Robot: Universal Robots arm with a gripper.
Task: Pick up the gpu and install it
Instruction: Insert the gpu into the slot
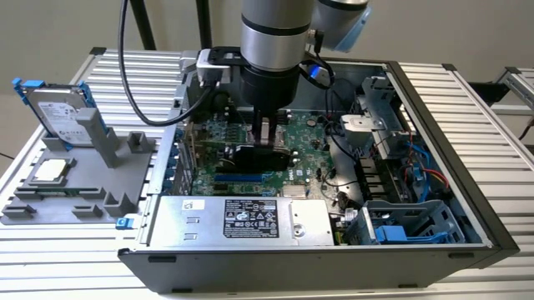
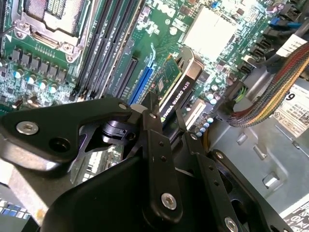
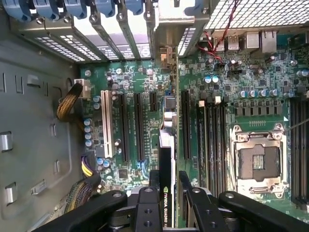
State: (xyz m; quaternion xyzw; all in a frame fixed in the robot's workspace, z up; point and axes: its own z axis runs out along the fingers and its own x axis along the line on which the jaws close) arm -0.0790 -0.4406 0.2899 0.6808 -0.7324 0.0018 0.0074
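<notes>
Closest to the lens in both wrist views is the black gripper, its two fingers clamped on either side of the gpu, which they hold on edge by its upper rim. From where I stand that grip looks sensible: the fingers pinch the card across its thin body, black shroud on one face and green board on the other, rather than bearing on the contacts at its lower edge.

Take the motherboard as the landmark. The gpu stands upright over the middle of the motherboard, inside the open computer case, with the arm coming straight down on it. In the first wrist view the card lines up lengthwise with the row of long black expansion slots, in the gap between them and the memory slots. Whether its lower edge is seated in a slot or only just above it, I cannot tell. The empty processor socket lies farther along the motherboard, beyond the memory slots.

I judge the card light and stiff, but delicate: a thin board that would not take twisting, with a smooth shroud that could slip. It wants a firm, square pinch.

Outside the case, a grey fixture holds the hard drive and the processor chip.
</notes>
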